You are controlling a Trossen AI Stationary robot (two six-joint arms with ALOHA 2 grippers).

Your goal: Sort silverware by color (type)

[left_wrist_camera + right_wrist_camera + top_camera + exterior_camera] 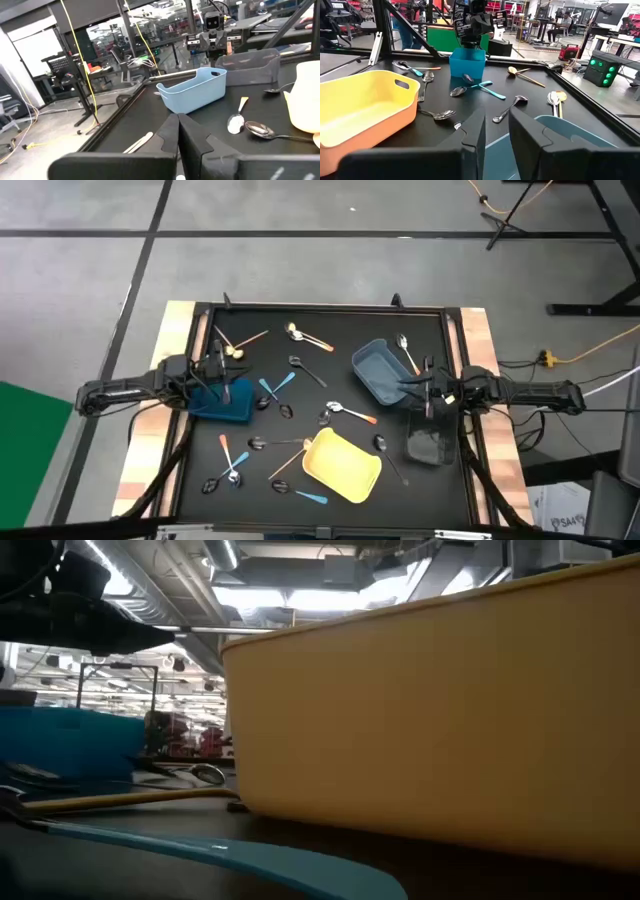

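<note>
The spoons lie scattered flat on the black table [330, 330]. Some are tan [236, 350], some orange-handled [350, 413], some light-blue-handled [277, 387] and some black [305, 370]. My left gripper [216, 385] is shut and empty, hovering over the dark-blue bin [225, 404] at the table's left. In its wrist view the left gripper [178, 131] holds nothing. My right gripper [430, 394] hangs at the table's right, between the light-blue bin [378, 370] and the dark bin [432, 442]. It is slightly open, and in its wrist view the right gripper [496, 131] has nothing between its fingers.
A yellow bin [342, 465] stands near the table's near edge and fills the low view [430, 710]. A light-blue handle [200, 852] and a tan handle [120, 800] lie before that camera. Raised rails edge the table. People and workshop equipment are in the room beyond.
</note>
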